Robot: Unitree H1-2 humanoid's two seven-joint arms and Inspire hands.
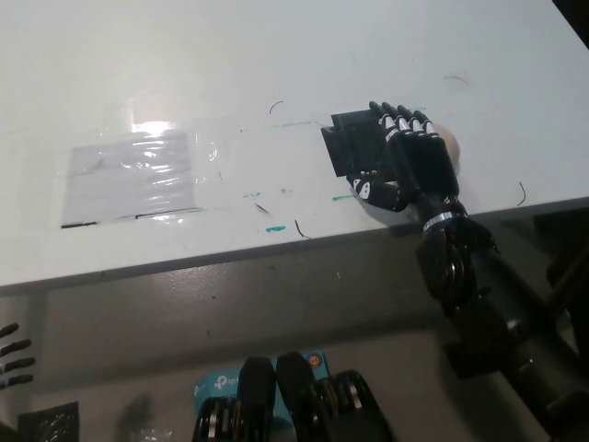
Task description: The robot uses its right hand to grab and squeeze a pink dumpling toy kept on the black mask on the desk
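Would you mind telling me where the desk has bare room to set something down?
The desk is bare along the far side and between the clear plastic sheet and the black mask. It is crowded at the mask, where the right hand and the pink dumpling toy sit.

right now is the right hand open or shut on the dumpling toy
Open. The right hand lies flat with fingers spread over the black mask; the pink dumpling toy peeks out beside it, ungripped.

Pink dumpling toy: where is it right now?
Head view, right side of the desk: the pink dumpling toy peeks out just right of the black right robot hand, beside the black mask.
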